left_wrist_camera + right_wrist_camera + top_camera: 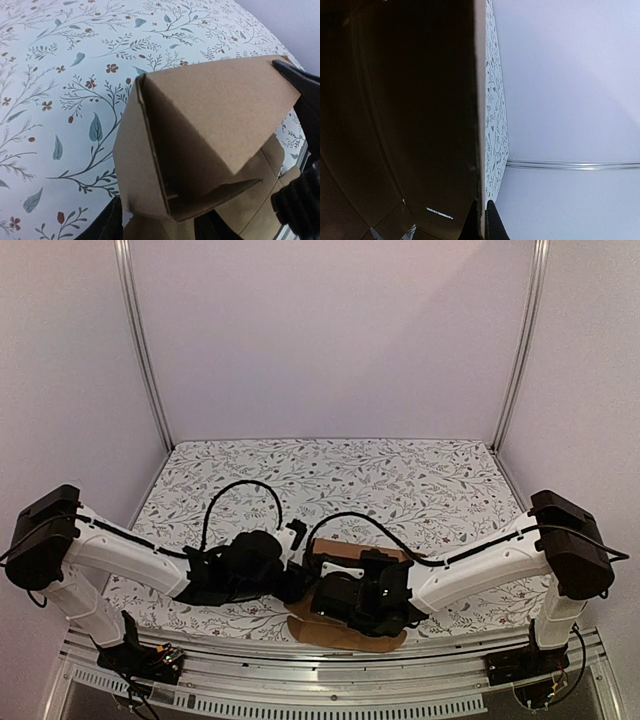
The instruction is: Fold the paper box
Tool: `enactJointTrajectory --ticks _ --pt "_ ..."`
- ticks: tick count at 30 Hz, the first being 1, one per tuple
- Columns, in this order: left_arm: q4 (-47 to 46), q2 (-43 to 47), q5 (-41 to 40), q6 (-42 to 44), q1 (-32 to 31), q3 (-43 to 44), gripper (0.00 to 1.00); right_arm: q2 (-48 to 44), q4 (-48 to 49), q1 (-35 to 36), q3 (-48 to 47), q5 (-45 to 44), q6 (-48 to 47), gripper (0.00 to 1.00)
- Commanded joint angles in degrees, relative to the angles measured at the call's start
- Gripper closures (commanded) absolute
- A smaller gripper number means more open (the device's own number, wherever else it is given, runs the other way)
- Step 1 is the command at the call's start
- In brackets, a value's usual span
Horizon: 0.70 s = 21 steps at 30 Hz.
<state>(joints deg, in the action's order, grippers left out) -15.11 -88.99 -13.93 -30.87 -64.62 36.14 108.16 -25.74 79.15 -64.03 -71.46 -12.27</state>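
The right gripper (481, 221) clenched the box (210, 125) by one wall's edge, its folded corner lying between the left gripper's (202, 216) fingers, grip unclear.

The paper box (200, 130) just ahead of the black left fingers (107, 226) is plain brown cardboard, unprinted, darker in its shadowed hollow. Beyond those fingers the table cover (65, 100) is white, printed with thin dark stems, teal-grey leaves and small rust-red flowers. Between the black right fingers (493, 222) the cardboard shows a pale tan edge, deep brown in shadow to one side. Past their tips the wall (570, 75) is pale lilac, crossed by a silver rail (570, 165).
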Motion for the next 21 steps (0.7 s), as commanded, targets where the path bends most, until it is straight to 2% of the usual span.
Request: enactJointTrajectory --ticks 1,21 --pt "-4.53 -1.67 -5.89 0.37 -1.39 -0.92 0.53 -1.83 -0.77 0.82 0.82 -0.02 2.57 1.00" --pt "-13.74 -5.26 -8.49 1.36 -4.77 -1.41 0.50 1.35 -5.90 -0.09 -2.74 0.55 7.06 1.00"
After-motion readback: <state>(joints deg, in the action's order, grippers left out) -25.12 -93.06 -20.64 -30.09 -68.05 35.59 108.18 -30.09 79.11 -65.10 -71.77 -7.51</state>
